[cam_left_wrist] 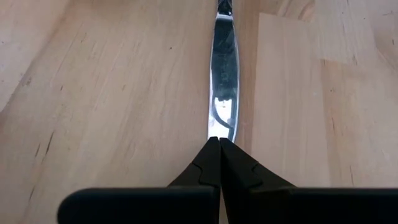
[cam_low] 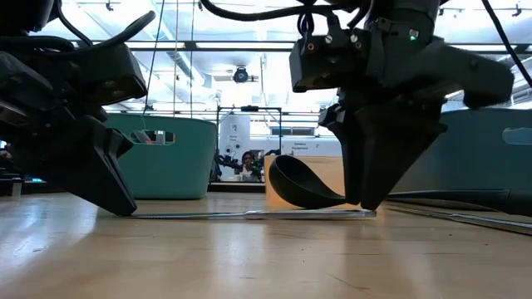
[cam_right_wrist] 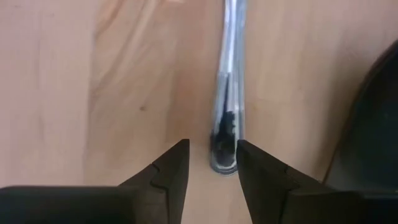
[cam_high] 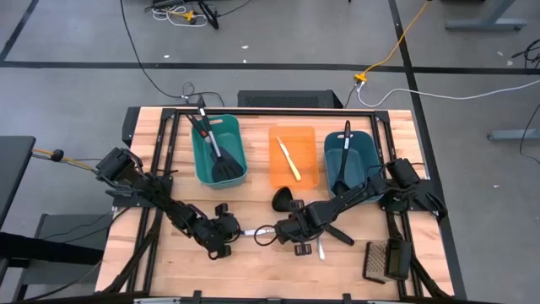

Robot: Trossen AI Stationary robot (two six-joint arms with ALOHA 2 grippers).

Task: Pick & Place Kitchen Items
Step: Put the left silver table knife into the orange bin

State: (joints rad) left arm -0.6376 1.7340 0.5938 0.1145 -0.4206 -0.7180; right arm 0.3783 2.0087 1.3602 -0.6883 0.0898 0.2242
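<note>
Spatulas (cam_high: 215, 148) in left teal tub (cam_high: 202, 173)

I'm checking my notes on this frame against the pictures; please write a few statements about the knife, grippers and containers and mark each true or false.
1. The left gripper is shut on the silver knife. True.
2. The right gripper is shut. False: its fingers stand apart at the knife's other end.
3. The knife lies flat on the table. True.
4. The orange tray holds a black spatula. False: it holds a yellow knife.
5. The left teal tub holds black utensils. True.
</note>
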